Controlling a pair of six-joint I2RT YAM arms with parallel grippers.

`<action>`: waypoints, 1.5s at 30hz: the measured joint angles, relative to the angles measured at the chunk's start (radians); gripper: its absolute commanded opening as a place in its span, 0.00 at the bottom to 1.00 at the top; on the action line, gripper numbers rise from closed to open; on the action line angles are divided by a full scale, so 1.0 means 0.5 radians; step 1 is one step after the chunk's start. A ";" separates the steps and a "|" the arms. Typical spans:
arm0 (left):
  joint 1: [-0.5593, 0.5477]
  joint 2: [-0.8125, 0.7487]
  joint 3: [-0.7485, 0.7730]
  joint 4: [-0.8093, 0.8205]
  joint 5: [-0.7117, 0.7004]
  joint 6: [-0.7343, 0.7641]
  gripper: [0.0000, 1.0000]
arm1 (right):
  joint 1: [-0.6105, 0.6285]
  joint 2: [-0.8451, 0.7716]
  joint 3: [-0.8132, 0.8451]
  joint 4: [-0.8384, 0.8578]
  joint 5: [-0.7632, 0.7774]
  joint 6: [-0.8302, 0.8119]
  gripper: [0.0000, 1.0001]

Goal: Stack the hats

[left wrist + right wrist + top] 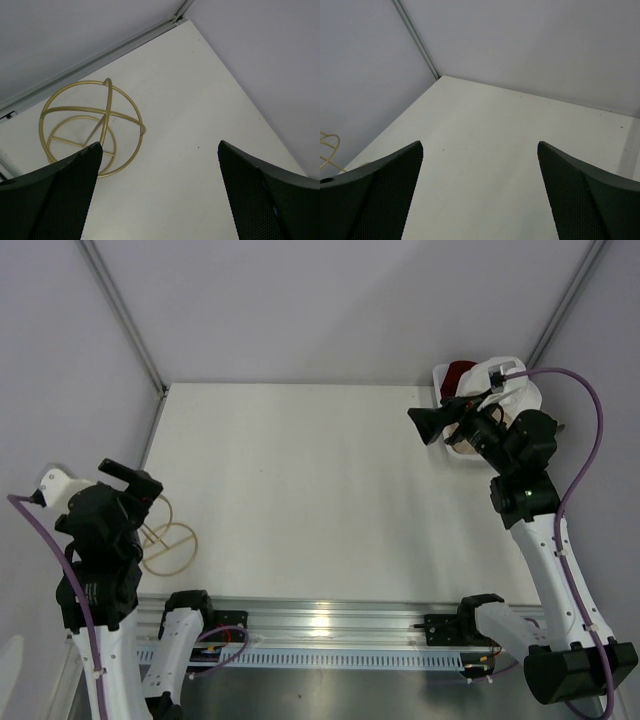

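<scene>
A dark red hat (pixel 460 372) shows in the white basket (pixel 528 396) at the table's back right corner. My right arm covers most of the basket, but the beige and white hats still partly show. My right gripper (pixel 421 425) is open and empty just left of the basket, held above the table and pointing left; in its wrist view (pixel 480 144) only bare table lies between the fingers. My left gripper (pixel 141 483) is open and empty at the near left, above the gold wire stand; its wrist view (pixel 159 145) shows nothing held.
The gold wire stand (pixel 170 546) with a ring base stands near the table's front left edge, also seen in the left wrist view (pixel 92 125) and at the left edge of the right wrist view (pixel 327 146). Grey walls enclose the table on three sides.
</scene>
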 measured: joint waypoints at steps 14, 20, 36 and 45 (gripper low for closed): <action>0.004 -0.008 -0.140 -0.401 -0.062 -0.275 1.00 | 0.025 0.039 -0.014 0.089 -0.014 0.000 0.99; 0.013 0.036 -0.368 -0.358 -0.050 -0.266 0.92 | 0.048 0.039 -0.038 0.098 -0.005 -0.001 0.99; 0.140 0.107 -0.592 -0.041 -0.100 -0.052 0.18 | 0.060 0.043 -0.038 0.086 0.070 -0.039 0.99; 0.211 -0.002 -0.729 0.192 0.112 0.163 0.01 | 0.060 0.069 -0.033 0.031 0.221 -0.037 0.99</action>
